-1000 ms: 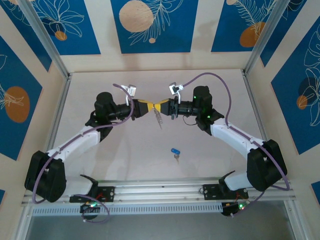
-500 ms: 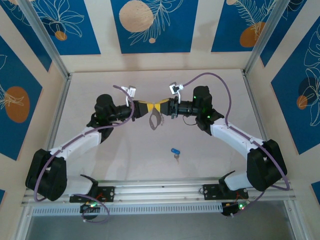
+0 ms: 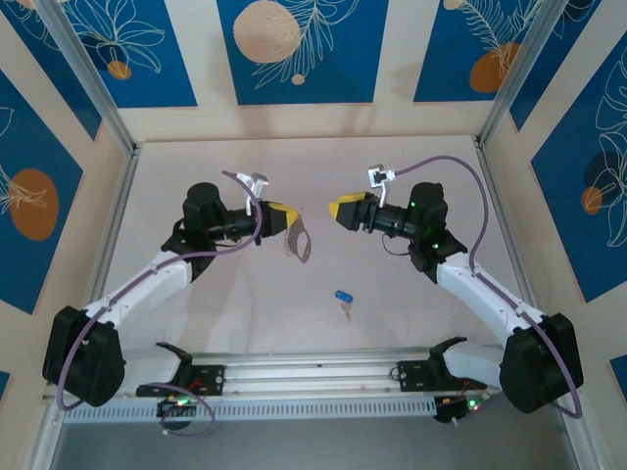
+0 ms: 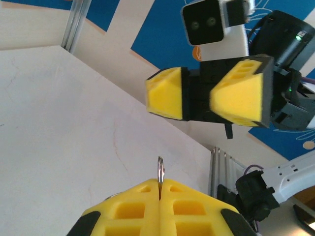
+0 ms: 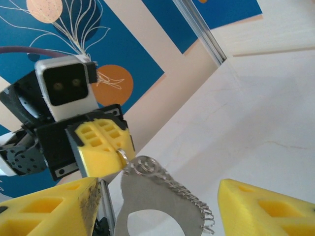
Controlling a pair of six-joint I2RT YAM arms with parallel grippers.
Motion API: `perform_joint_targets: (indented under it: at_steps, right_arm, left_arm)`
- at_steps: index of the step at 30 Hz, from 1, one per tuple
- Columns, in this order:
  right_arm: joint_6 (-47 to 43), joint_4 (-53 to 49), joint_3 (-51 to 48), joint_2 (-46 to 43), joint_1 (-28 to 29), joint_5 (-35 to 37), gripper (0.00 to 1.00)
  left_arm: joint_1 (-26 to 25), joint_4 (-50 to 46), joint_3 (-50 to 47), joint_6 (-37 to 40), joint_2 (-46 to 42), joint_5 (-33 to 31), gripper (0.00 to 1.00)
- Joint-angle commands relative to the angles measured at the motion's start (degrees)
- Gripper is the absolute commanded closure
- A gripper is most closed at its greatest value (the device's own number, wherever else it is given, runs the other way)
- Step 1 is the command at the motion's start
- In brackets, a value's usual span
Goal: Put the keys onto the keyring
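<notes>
1. Key (image 3: pixel 343 299): blue head, short silver blade. Lies flat on table (image 3: pixel 255 313), approx centre, nearer the arm bases than either gripper is. Nothing touching it, and it's well apart from the ring.
2. Left gripper (image 3: pixel 290 219), mid-table, left of centre: jaws together, clamped on keyring (image 3: pixel 298 242). Left wrist view shows a thin metal edge pinched btwn the yellow pads (image 4: pixel 133 201). Right wrist view shows the grip is on the small wire ring at one end. The grey oval loop hangs off it, w/ pale bumps along one edge. The loop's low end hangs well clear of the table.
3. Right gripper (image 3: pixel 336 209), just right of the ring and facing the left one: jaws apart, nothing btwn them, clear gap to the ring.
4. Far side: blue wall panels (image 3: pixel 294 49) w/ pale leaf print, alu frame posts (image 3: pixel 95 88). No task items there.
5. Step, my read: ring is secured by the left arm alone and the right is free. No key on the ring, key not yet picked. So this is early, the pass-the-ring stage.
6. Next move, my read:
   - Right arm stays up by the ring, and the jaws close on it to take it from the left.
   - For the key later, pinch likely best on the blue head. Hole pos isn't resolvable from here, so the grip must leave it free.
   - Then carry the key to the loop and thread it.
   - Left should hold steady until the right has the ring; the loop dangles off a small ring, so expect swing.
</notes>
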Motion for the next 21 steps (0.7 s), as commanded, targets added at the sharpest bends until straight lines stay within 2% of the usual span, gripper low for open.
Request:
perform_joint_targets:
  at_steps: [1, 9, 14, 21]
  right_arm:
    - [1.51, 1.14, -1.13, -0.67, 0.29, -0.56, 0.35]
    - [-1.63, 2.31, -0.70, -0.82, 2.23, -6.15, 0.37]
    - [-3.49, 2.97, -0.60, -1.66, 2.98, -8.88, 0.38]
    - [-4.81, 3.03, 0.61, -1.55, 4.23, -10.43, 0.44]
  left_arm:
    - [0.25, -2.32, 3.41, 6.90, -1.93, 3.54, 1.00]
    - [0.25, -3.22, 5.49, 10.02, -2.44, 7.73, 1.00]
    - [0.25, -7.28, 7.89, 11.23, -1.99, 10.99, 1.00]
    - [-0.44, -10.45, 9.50, 11.33, -1.43, 13.12, 1.00]
